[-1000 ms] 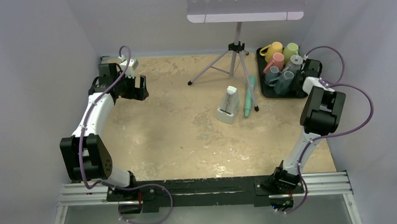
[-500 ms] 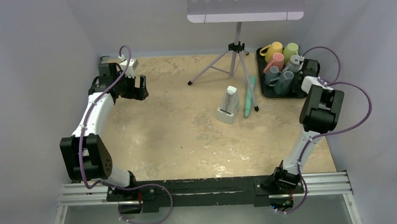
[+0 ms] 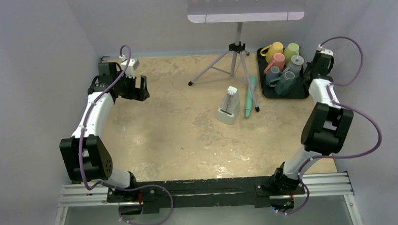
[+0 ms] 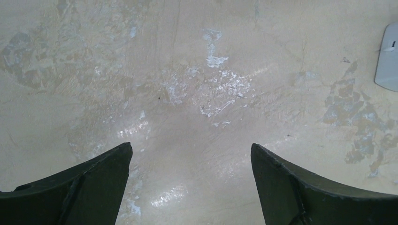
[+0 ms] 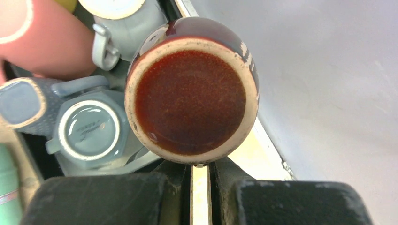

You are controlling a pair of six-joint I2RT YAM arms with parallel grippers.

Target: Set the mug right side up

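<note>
On the far left, your left hand hangs over bare worktop with its fingers spread wide and nothing between them; it has no part in the job at this moment. Towards the middle stand a tripod, a small white device and a teal tube, none of them touched. On the far right sits the black tray crowded with mugs, and your right hand is at its right edge, fingers drawn almost together. Just in front of them is the brown mug, its unglazed foot and base turned straight at the wrist camera, beside a grey-blue mug that also shows its base. The hand appears to grip the brown mug by something thin, its wall or handle, though the mug hides the contact itself. As I read it, the pick is made but the turn is not: you have yet to carry the mug clear, rotate it mouth up and set it down.
</note>
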